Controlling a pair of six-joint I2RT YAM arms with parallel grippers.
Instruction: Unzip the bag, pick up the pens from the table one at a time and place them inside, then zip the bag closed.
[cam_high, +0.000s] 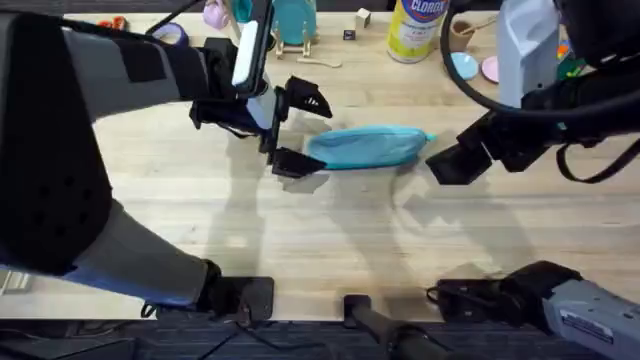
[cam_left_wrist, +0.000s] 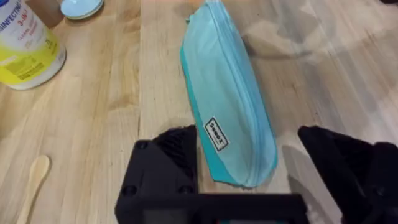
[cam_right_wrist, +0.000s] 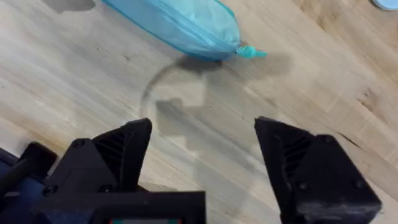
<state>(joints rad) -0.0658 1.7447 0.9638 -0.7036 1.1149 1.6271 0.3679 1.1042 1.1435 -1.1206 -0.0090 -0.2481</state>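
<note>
1. The table (cam_high: 330, 225), pale planks, carries the whole scene. I see no pens lying loose on it in any view.
2. The bag (cam_high: 365, 146) lies lengthwise near the middle of the table, between my two arms. In the left wrist view its zipper (cam_left_wrist: 239, 93) runs closed along the top, as far as I can follow it.
3. My left gripper (cam_high: 300, 128) sits at the bag's left end, fingers spread wide and empty, straddling that end without clamping it.
4. My right gripper (cam_high: 458, 160) hovers just beside the bag's right end, fingers apart and holding nothing.
5. The zipper pull (cam_right_wrist: 250, 52), a small teal tab, sticks out from that right end.
6. I judge this as either the opening step or the finish. If unzipping, I need to pinch the bag's left end, then close on the tab and draw it along.
</note>
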